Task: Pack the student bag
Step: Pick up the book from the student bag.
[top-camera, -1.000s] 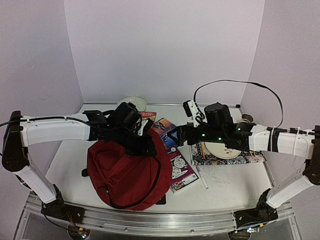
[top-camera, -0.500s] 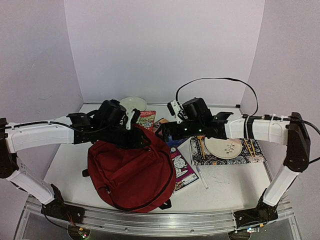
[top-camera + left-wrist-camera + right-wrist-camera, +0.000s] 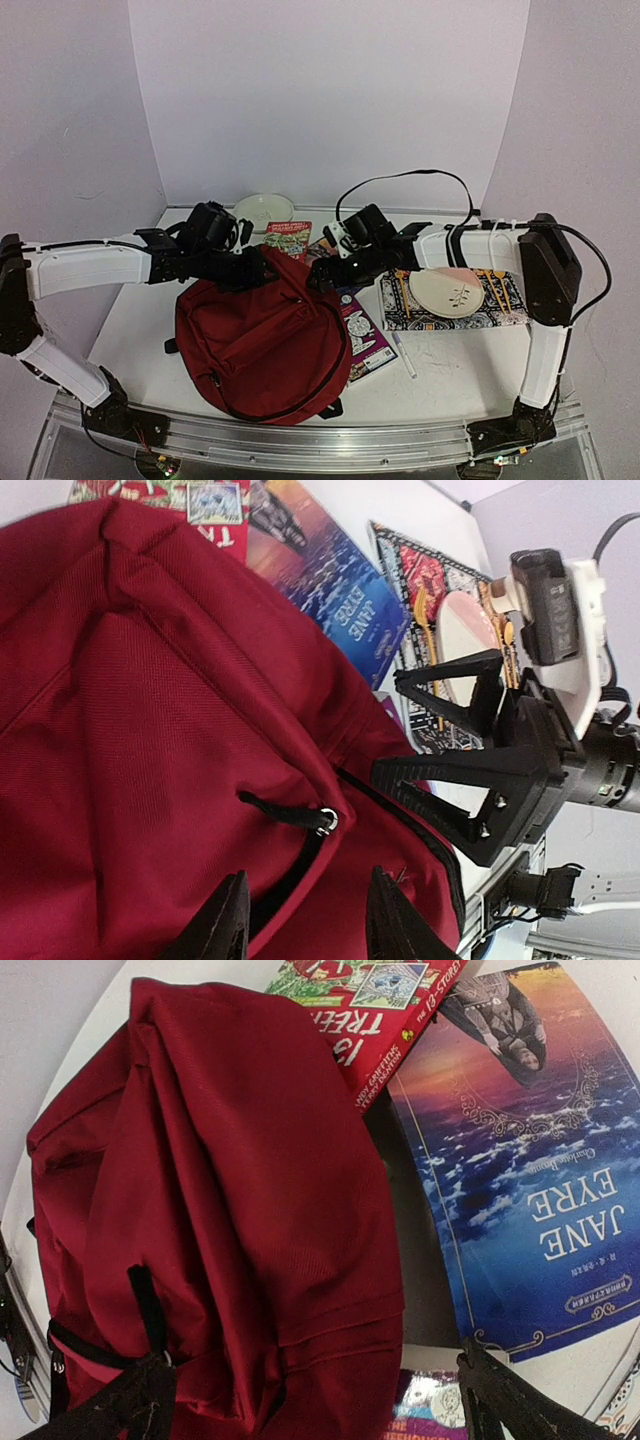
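Observation:
The student bag [image 3: 260, 340] is a large dark red backpack lying at the front centre of the table. My left gripper [image 3: 262, 272] hovers over its top left, jaws open, nothing between them [image 3: 308, 875]. The black zip pull [image 3: 322, 820] with its metal ring lies just ahead of the tips, beside a short open stretch of zip. My right gripper [image 3: 322, 275] is wide open over the bag's upper right edge [image 3: 315, 1360], spanning red fabric [image 3: 230, 1190] and table. A blue Jane Eyre book [image 3: 520, 1190] and a red book [image 3: 370, 1000] lie beside the bag.
A purple picture book [image 3: 362, 340] sticks out from under the bag's right side, with a white pen [image 3: 403, 352] next to it. A patterned placemat [image 3: 505, 315] carries a plate and cutlery at the right. Another plate [image 3: 262, 208] sits at the back wall.
My left gripper has opened, letting go of the bag's top, and drawn back to the left. The right arm has swung left until its open jaws reach the bag.

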Tool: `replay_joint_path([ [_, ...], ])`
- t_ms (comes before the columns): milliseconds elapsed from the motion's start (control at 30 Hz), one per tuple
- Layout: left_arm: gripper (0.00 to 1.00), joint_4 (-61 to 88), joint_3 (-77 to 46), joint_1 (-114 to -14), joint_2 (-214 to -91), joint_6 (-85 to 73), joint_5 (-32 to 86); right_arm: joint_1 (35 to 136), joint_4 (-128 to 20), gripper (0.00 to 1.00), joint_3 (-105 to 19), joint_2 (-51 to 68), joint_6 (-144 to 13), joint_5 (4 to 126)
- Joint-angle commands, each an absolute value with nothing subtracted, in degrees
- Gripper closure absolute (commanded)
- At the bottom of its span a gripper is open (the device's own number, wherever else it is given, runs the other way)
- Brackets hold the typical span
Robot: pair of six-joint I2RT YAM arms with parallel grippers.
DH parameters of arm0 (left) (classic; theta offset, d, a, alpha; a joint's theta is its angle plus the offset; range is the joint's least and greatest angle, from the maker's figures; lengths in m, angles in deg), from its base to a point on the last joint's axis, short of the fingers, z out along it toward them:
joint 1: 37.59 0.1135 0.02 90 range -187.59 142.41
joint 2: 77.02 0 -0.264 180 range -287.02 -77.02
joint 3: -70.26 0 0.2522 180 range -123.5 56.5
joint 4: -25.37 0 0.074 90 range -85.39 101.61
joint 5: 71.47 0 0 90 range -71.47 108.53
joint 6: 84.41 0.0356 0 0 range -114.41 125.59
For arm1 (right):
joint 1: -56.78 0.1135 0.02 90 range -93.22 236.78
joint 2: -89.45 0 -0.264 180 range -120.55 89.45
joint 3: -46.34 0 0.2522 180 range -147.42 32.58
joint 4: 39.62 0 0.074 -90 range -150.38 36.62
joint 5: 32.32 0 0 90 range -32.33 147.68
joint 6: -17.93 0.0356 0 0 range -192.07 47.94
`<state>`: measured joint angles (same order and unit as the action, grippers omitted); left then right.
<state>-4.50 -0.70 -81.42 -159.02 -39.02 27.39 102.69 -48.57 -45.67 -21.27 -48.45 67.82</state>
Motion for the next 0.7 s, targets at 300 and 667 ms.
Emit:
replay_joint_path([
  [300,0.63,6.2,-0.7,-80.1,-168.6,-45.7,33.7,102.2,-51.3,0.16,-53.3,-28.6,-51.2,72.8],
  [667,0.65,7.5,0.8,-79.9,-170.5,-49.9,33.3,102.2,-50.5,0.80,-52.4,-27.2,-51.8,76.3],
])
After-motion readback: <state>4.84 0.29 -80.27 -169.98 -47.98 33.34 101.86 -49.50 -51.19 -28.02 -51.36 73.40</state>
